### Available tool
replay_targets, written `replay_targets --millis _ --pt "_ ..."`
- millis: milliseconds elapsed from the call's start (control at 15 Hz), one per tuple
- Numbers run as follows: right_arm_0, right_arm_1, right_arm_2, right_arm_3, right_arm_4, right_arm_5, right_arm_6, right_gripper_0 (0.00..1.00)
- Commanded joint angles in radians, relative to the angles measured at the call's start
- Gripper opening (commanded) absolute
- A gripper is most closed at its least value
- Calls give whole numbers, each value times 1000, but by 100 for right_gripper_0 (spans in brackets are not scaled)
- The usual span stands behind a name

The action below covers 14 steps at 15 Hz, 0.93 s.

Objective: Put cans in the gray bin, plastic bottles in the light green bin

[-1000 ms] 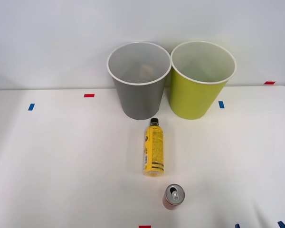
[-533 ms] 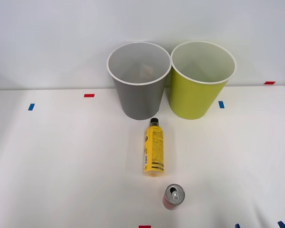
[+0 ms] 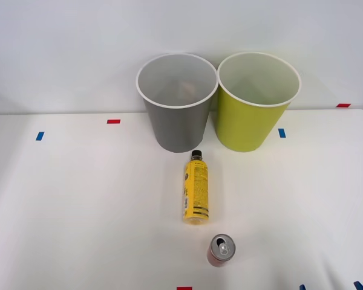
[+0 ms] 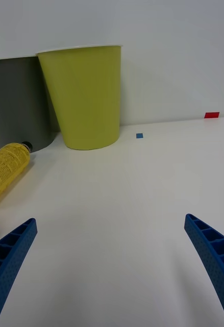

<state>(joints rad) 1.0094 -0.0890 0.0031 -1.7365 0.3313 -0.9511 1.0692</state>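
Nothing is grasped yet: the right gripper [image 4: 112, 265] hangs spread over bare table [image 4: 142, 204], and the can [image 3: 220, 250] beside it likely needs reaching first.

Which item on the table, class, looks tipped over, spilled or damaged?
Only the bottle is off its base: it lies on its side, cap toward the gray bin. The can stands upright, and both the gray bin and the green bin stand upright side by side. Nothing looks spilled or damaged.
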Motion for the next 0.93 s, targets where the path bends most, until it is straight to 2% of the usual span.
replay_targets --millis 67,667,867,933 --pt "0 0 0 0 0 0 0 100" --pt "0 0 0 0 0 0 0 100" --pt "-31 -26 41 40 0 12 8 100" --pt "-41 -55 67 32 -1 9 14 100"
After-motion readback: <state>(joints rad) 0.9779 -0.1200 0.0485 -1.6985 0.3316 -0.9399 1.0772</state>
